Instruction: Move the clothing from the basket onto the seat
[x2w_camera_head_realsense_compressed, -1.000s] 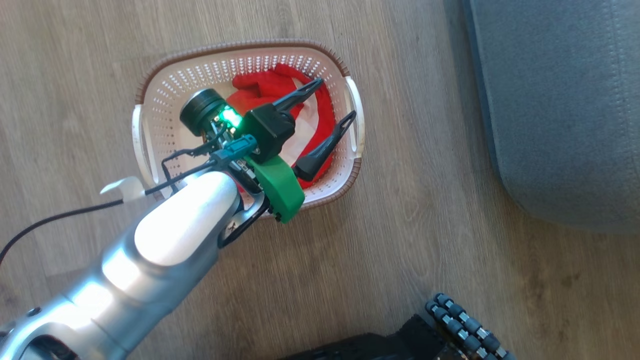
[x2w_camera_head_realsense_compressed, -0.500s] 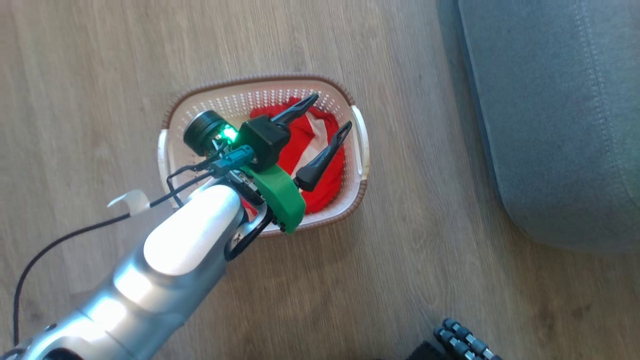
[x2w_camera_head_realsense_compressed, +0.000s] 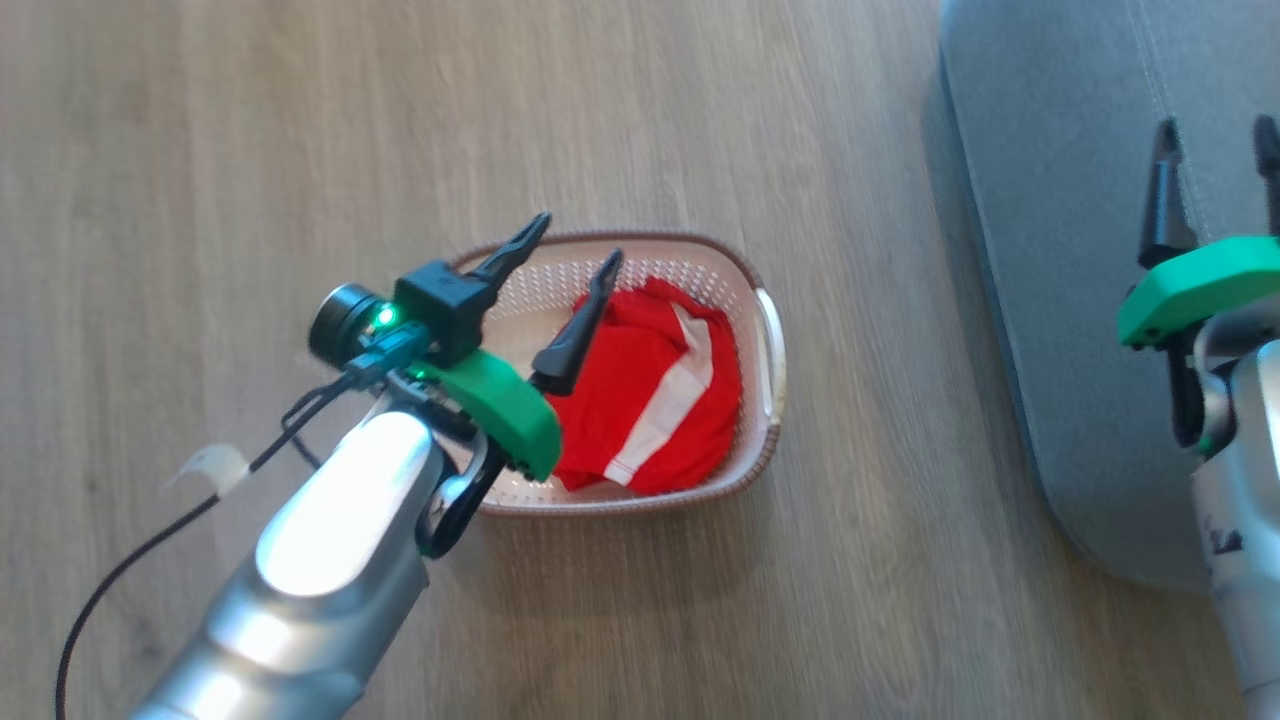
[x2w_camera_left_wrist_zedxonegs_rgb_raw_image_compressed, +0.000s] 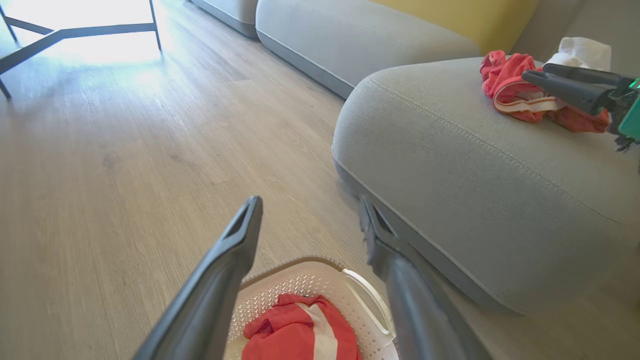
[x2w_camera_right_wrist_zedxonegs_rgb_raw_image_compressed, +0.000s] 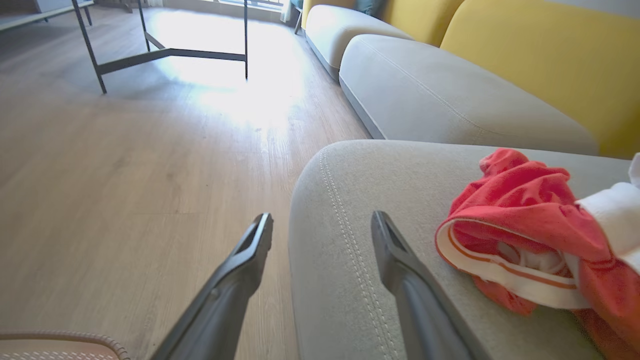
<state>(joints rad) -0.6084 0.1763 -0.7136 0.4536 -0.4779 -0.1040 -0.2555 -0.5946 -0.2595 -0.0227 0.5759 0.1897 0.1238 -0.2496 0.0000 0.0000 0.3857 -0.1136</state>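
The cream perforated basket (x2w_camera_head_realsense_compressed: 768, 330) with its brown rim stands on the wooden floor. A red garment with white stripes (x2w_camera_head_realsense_compressed: 650, 400) lies inside it, also seen low in the left wrist view as the red garment (x2w_camera_left_wrist_zedxonegs_rgb_raw_image_compressed: 295, 335). My left gripper (x2w_camera_head_realsense_compressed: 576, 242) hangs open and empty above the basket's far-left part. Right of the basket is the grey seat (x2w_camera_head_realsense_compressed: 1060, 250). My right gripper (x2w_camera_head_realsense_compressed: 1215, 140) is open over the seat. On the seat lie another red garment (x2w_camera_right_wrist_zedxonegs_rgb_raw_image_compressed: 525, 215) and a white cloth (x2w_camera_right_wrist_zedxonegs_rgb_raw_image_compressed: 612, 210), just right of the right gripper (x2w_camera_right_wrist_zedxonegs_rgb_raw_image_compressed: 321, 220).
A second grey cushion (x2w_camera_right_wrist_zedxonegs_rgb_raw_image_compressed: 440, 95) and yellow backrests (x2w_camera_right_wrist_zedxonegs_rgb_raw_image_compressed: 540, 55) lie beyond the seat. Black metal table legs (x2w_camera_right_wrist_zedxonegs_rgb_raw_image_compressed: 170, 52) stand far off on the floor. A black cable with a white tape tag (x2w_camera_head_realsense_compressed: 205, 465) trails from my left arm.
The head camera has shifted. My left gripper, still open and empty, has come off the garment toward the basket's far-left edge. My right gripper has come into the head view over the seat.
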